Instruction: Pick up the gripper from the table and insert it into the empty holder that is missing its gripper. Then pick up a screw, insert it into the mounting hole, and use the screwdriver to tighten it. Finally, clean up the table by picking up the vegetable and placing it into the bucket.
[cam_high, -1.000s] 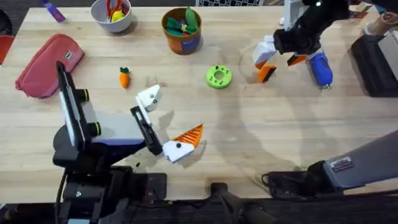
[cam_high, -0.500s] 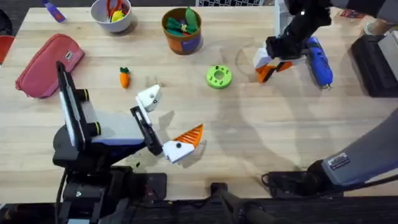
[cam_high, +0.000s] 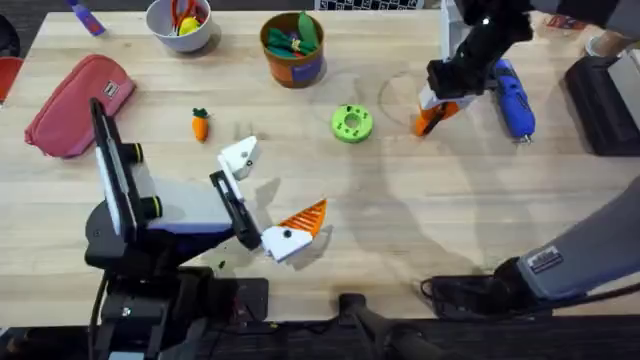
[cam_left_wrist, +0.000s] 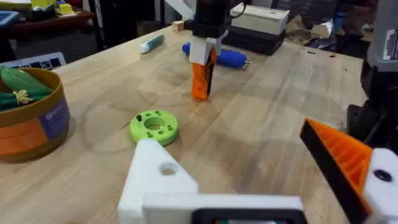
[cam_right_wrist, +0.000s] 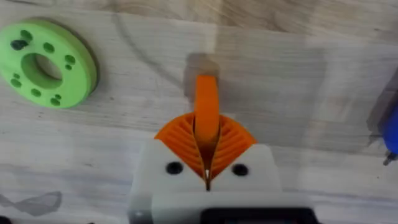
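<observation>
Wooden table (cam_high: 400, 220): right gripper (cam_high: 436, 108) clamped on orange gripper (cam_right_wrist: 206, 109), upright; empty holder (cam_high: 240, 156) well left, left gripper (cam_high: 270, 200) spread.

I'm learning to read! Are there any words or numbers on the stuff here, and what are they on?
No text here can be read.
Bucket: blue label band has a mark, too blurred.
Red pouch: small tag, too small.
Right arm: grey sticker, too small.
Dark panel in the left wrist view: white lettering, too blurred.
</observation>
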